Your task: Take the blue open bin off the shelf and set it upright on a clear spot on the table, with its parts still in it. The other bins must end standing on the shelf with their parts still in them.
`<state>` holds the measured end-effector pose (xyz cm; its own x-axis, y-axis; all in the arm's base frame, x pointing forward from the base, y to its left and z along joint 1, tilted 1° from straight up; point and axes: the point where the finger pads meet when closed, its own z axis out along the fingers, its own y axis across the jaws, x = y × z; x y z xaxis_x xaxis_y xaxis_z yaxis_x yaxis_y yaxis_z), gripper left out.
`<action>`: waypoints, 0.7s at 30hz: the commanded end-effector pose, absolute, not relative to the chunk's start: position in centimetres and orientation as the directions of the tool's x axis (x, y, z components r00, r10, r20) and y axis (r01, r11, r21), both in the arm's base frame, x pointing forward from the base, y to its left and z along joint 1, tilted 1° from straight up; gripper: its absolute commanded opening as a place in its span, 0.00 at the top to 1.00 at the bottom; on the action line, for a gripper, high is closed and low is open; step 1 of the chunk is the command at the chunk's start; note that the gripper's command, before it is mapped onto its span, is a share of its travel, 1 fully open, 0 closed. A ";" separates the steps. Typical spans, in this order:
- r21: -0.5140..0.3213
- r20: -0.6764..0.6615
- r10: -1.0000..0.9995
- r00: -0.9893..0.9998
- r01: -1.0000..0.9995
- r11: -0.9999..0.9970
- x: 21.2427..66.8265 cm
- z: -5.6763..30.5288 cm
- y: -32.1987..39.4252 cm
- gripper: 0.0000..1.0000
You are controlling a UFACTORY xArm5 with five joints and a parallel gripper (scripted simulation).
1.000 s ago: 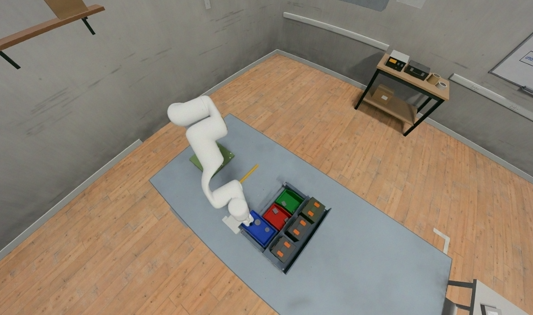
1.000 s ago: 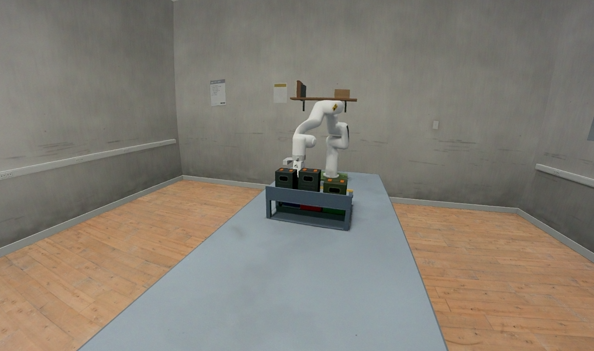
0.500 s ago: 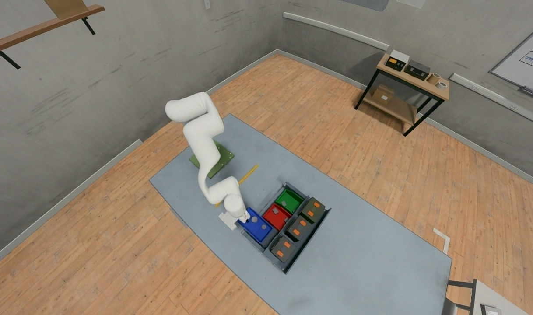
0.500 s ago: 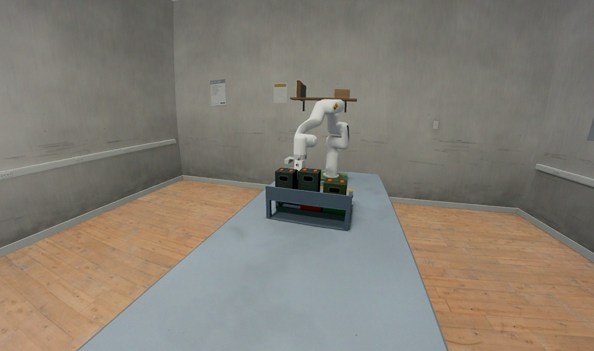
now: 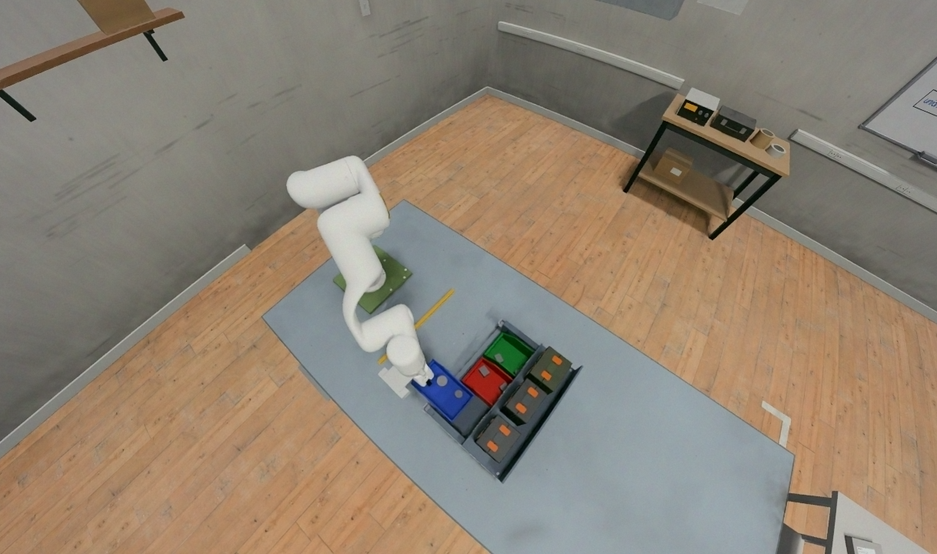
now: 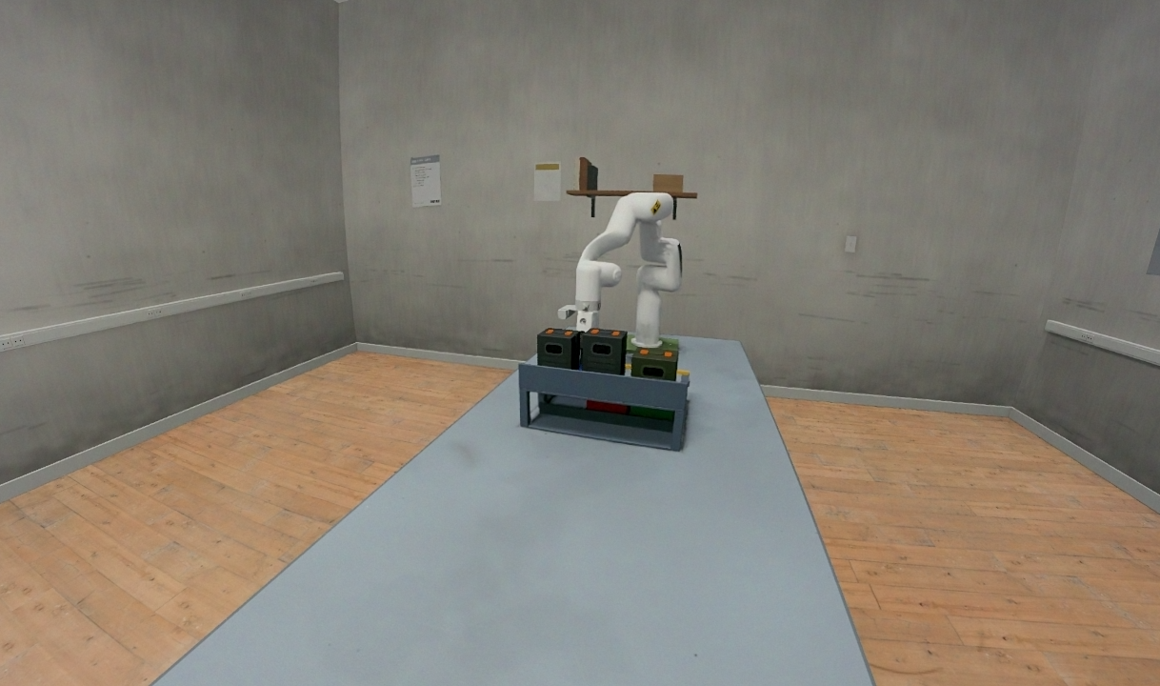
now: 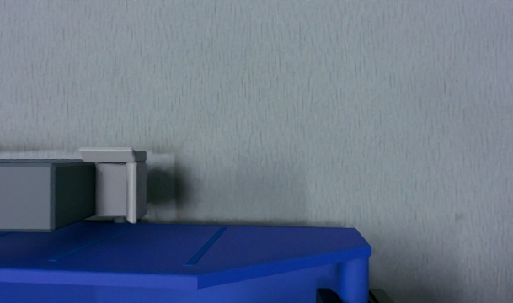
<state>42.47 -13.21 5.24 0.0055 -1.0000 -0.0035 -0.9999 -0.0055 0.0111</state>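
Observation:
The blue open bin (image 5: 445, 397) sticks out of the left end of the dark grey shelf (image 5: 502, 404), partly over the table. Two grey parts (image 5: 449, 386) lie in it. My gripper (image 5: 423, 375) is at the bin's near rim and is shut on that rim. In the wrist view the blue bin (image 7: 176, 261) fills the bottom edge, with the shelf frame (image 7: 37, 195) at the left; the fingertips are not clearly shown there. In the exterior view the gripper (image 6: 577, 317) hangs behind the dark bins, which hide the blue bin.
A red bin (image 5: 487, 381) and a green bin (image 5: 508, 353) stand in the shelf beside the blue one. Three dark olive bins (image 5: 525, 402) with orange parts stand on the higher row. A yellow strip (image 5: 427, 315) lies by my green base plate (image 5: 382, 278).

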 end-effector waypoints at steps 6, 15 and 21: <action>0.004 -0.011 -1.000 0.005 -1.000 -0.005 41.1 5.4 -13.3 1.00; 0.004 -0.011 -1.000 0.005 -1.000 -0.005 39.9 5.4 -13.3 1.00; 0.005 -0.011 -1.000 0.005 -1.000 -0.005 39.6 5.4 -13.3 1.00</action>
<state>39.58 -13.23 5.26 0.0055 -1.0000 -0.0037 -0.9999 -0.0055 0.0110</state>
